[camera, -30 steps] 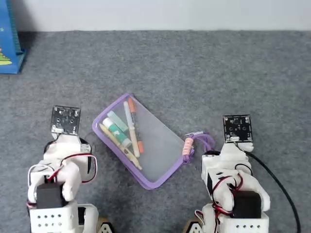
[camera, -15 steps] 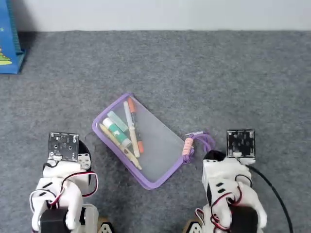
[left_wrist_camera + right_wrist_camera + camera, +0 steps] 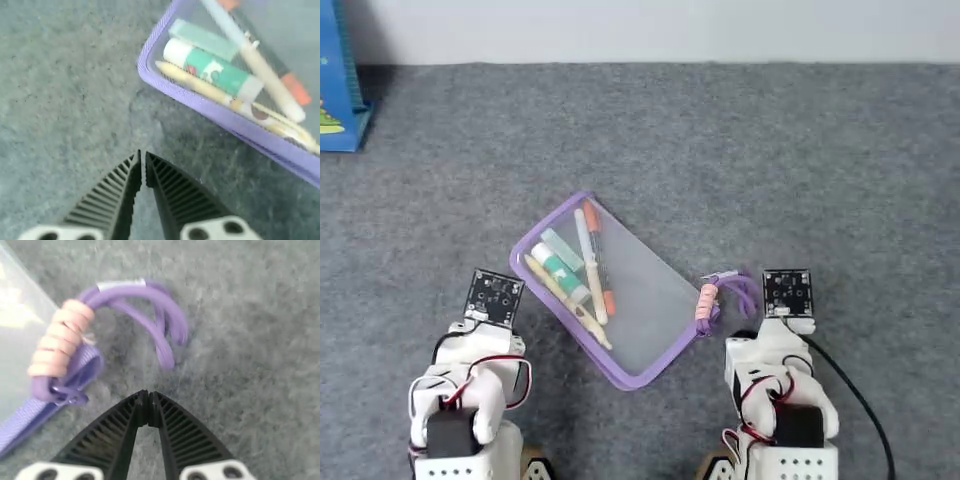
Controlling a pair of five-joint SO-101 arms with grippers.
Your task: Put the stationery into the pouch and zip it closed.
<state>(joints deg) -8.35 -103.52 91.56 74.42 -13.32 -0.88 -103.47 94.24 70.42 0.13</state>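
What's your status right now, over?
Left jaws shut, right jaws shut, both empty. Stationery inside pouch; zip unclear. Strap lies just ahead of right jaws.

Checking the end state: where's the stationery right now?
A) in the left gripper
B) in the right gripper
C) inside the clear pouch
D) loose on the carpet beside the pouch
C: the stationery lies inside the pouch, seen through its clear face, while the left gripper and right gripper are shut on nothing.

Purple-edged clear pouch; purple strap; grey carpet
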